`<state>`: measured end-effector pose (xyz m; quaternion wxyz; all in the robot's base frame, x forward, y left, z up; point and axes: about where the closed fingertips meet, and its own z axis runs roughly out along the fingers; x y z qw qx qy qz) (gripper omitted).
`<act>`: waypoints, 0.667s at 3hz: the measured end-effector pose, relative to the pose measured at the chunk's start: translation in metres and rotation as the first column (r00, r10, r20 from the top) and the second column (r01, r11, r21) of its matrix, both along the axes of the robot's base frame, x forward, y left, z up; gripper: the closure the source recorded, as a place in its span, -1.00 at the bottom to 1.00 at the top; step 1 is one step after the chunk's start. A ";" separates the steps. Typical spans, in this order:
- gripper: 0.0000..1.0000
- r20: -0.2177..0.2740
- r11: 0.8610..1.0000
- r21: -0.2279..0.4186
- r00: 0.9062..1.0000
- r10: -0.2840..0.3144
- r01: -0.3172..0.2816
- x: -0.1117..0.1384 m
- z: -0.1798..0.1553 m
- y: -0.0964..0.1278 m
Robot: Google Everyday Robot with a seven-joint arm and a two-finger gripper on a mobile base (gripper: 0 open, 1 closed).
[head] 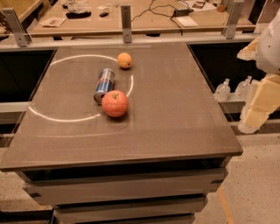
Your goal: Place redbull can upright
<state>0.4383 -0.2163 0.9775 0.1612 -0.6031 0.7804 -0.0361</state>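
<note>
The redbull can point(104, 84) lies on its side on the grey table point(175, 113), left of the middle, with its silver end facing the front. A red apple point(115, 103) sits right against the can's front end. My gripper point(257, 109) is at the far right edge of the view, off the table's right side and well away from the can. It holds nothing that I can see.
An orange point(124, 60) sits behind the can near the table's far edge. Clear plastic bottles point(223, 91) stand on a lower shelf to the right of the table. A cluttered bench point(131, 13) runs behind a metal rail.
</note>
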 end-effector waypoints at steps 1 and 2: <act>-1.00 0.000 1.000 0.000 1.000 0.000 0.000 0.000 0.000 0.000; -1.00 0.033 0.998 -0.020 0.998 0.054 -0.053 -0.001 0.003 0.006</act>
